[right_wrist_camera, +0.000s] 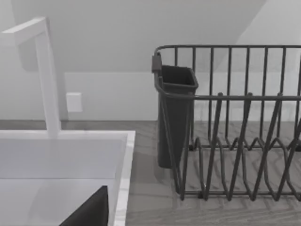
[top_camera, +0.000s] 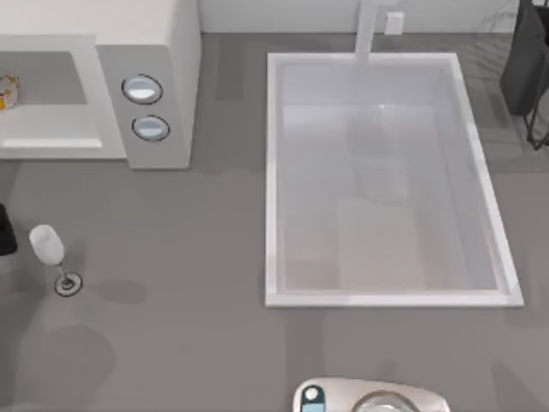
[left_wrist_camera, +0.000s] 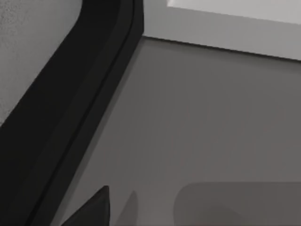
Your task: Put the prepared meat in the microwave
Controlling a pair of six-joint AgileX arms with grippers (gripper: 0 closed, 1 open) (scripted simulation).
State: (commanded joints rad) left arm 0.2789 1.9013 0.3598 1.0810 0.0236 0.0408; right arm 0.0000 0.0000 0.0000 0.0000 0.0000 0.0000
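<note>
- Tabletop (top_camera: 189,257): grey, carries everything in the top view.
- Sink basin (top_camera: 384,180): white, rectangular, sunk into the right half of the tabletop. White faucet (top_camera: 371,30) stands at its far rim. The right wrist view shows the faucet (right_wrist_camera: 47,75) and the basin rim (right_wrist_camera: 123,179) as well.
- Microwave (top_camera: 159,86): white box at the far left corner, grey cavity facing the near side in the top view, side panel with two round bluish knobs (top_camera: 142,88).
- Dish rack (right_wrist_camera: 235,132): dark wire, beside the basin at the far right, with a dark cutlery cup (right_wrist_camera: 175,113) hung on the end nearest the sink. Top view catches its edge (top_camera: 527,69).
- Wine glass (top_camera: 50,249): clear, upright on its round foot, near the left edge, in front of the microwave and apart from it.
- Scale-like grey device (top_camera: 369,399): at the near edge, cut off by the frame.
- Prepared meat (top_camera: 7,90): whitish lump with orange-yellow patches, inside the microwave cavity at the top view's left edge, partly cropped.
- Left arm: a dark piece at the left edge (top_camera: 5,232), next to the glass. Hand state: cannot tell.
- Right arm: at the far right by the rack, going by its wrist view. Hand state: cannot tell.
</note>
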